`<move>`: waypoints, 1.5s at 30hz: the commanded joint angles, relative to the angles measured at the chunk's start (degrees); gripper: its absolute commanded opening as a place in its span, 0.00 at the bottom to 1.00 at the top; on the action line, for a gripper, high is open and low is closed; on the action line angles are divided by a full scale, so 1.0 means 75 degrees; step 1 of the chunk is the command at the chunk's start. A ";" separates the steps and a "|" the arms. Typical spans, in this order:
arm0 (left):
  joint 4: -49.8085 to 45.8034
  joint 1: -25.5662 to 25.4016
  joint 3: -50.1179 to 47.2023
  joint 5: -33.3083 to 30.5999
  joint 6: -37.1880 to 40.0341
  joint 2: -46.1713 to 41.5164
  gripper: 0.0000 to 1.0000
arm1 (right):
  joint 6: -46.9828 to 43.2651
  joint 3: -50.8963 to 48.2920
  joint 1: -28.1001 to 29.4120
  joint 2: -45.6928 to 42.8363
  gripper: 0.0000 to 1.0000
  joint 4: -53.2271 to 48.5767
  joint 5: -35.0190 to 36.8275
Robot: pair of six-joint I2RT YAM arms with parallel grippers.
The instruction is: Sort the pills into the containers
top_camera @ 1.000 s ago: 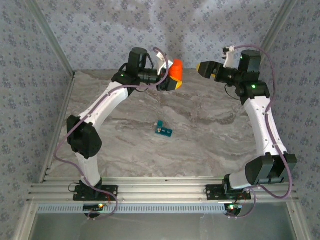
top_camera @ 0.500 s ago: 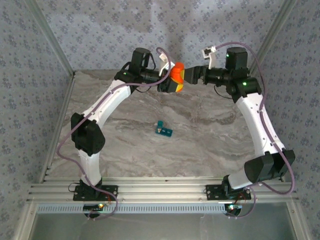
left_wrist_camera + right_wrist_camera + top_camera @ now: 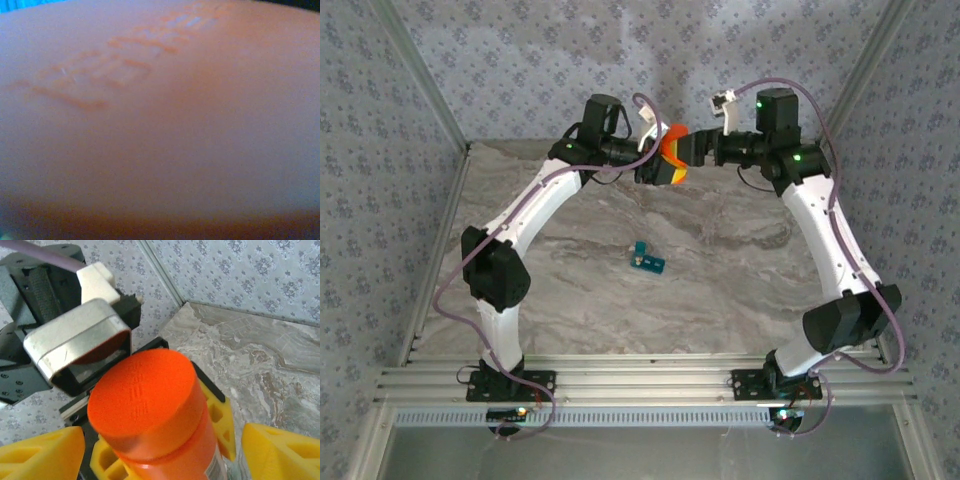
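One teal pill box [image 3: 647,261], contents unreadable; left end effector [image 3: 662,168] grips orange bottle [image 3: 145,390], right end effector [image 3: 688,150] is open.

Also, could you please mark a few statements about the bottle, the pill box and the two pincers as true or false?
1. The left pincer holds the orange bottle above the table. True.
2. The bottle's cap is off. False: the orange cap is on.
3. The teal pill box lies on the table, apart from both pincers. True.
4. The right pincer is clamped on the cap. False: its fingers stand open either side, with gaps.
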 commanded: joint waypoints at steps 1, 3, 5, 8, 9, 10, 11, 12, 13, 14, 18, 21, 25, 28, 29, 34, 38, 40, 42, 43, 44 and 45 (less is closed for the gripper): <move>0.0012 -0.0065 0.0321 0.0301 0.0045 -0.0043 0.00 | -0.0230 0.0321 0.0109 0.0173 0.82 -0.0267 0.0110; 0.0004 -0.0083 0.0344 0.0309 0.0046 -0.0037 0.00 | -0.0230 0.0338 0.0125 0.0223 0.81 -0.0267 0.0131; -0.0002 -0.0095 0.0356 0.0309 0.0048 -0.0043 0.00 | -0.0231 0.0345 0.0124 0.0255 0.80 -0.0267 0.0134; 0.0001 -0.0109 0.0374 0.0328 0.0046 -0.0032 0.00 | -0.0219 0.0357 0.0118 0.0292 0.77 -0.0267 0.0132; -0.0002 -0.0109 0.0380 0.0336 0.0046 -0.0023 0.00 | -0.0219 0.0370 0.0118 0.0305 0.75 -0.0267 0.0126; 0.0004 -0.0109 0.0386 0.0348 0.0050 -0.0020 0.00 | -0.0209 0.0388 0.0123 0.0316 0.73 -0.0257 0.0117; -0.0013 -0.0119 0.0392 0.0359 0.0054 -0.0009 0.00 | -0.0182 0.0392 0.0125 0.0328 0.71 -0.0217 0.0094; -0.0016 -0.0118 0.0392 0.0378 0.0058 -0.0008 0.00 | -0.0144 0.0392 0.0119 0.0348 0.69 -0.0178 0.0066; -0.0022 -0.0121 0.0400 0.0389 0.0055 0.0003 0.00 | -0.0116 0.0391 0.0118 0.0372 0.67 -0.0145 0.0021; -0.0025 -0.0124 0.0403 0.0384 0.0057 0.0004 0.00 | -0.0102 0.0395 0.0139 0.0400 0.66 -0.0138 -0.0013; -0.0024 -0.0132 0.0415 0.0397 0.0056 0.0016 0.00 | -0.0066 0.0407 0.0169 0.0457 0.65 -0.0121 -0.0123; -0.0033 -0.0129 0.0427 0.0404 0.0067 0.0016 0.00 | -0.0067 0.0420 0.0187 0.0495 0.64 -0.0105 -0.0135; -0.0047 -0.0127 0.0439 0.0441 0.0074 0.0020 0.00 | -0.0055 0.0444 0.0188 0.0519 0.70 -0.0080 -0.0139; -0.0060 -0.0130 0.0450 0.0445 0.0087 0.0026 0.00 | -0.0055 0.0469 0.0188 0.0542 0.73 -0.0080 -0.0112; -0.0054 -0.0129 0.0462 0.0453 0.0090 0.0021 0.00 | -0.0056 0.0471 0.0194 0.0539 0.73 -0.0080 -0.0112; -0.0095 -0.0129 0.0473 0.0453 0.0114 0.0028 0.00 | -0.0050 0.0468 0.0188 0.0539 0.64 -0.0083 -0.0106; -0.0101 -0.0131 0.0474 0.0459 0.0128 0.0039 0.00 | 0.0042 0.0438 0.0176 0.0512 0.51 0.0019 -0.0066; -0.0128 -0.0129 0.0474 0.0449 0.0126 0.0036 0.00 | 0.0113 0.0399 0.0164 0.0487 0.46 0.0117 -0.0044; -0.0154 -0.0131 0.0463 0.0376 0.0132 0.0019 0.03 | 0.0217 0.0326 0.0137 0.0440 0.44 0.0260 -0.0004; -0.0168 -0.0132 0.0452 0.0306 0.0142 0.0016 0.06 | 0.0269 0.0269 0.0120 0.0402 0.42 0.0358 0.0082; -0.0176 -0.0132 0.0433 0.0256 0.0154 -0.0003 0.10 | 0.0334 0.0174 0.0106 0.0350 0.41 0.0487 0.0158; -0.0178 -0.0131 0.0416 0.0196 0.0156 -0.0024 0.14 | 0.0405 0.0087 0.0089 0.0303 0.40 0.0641 0.0208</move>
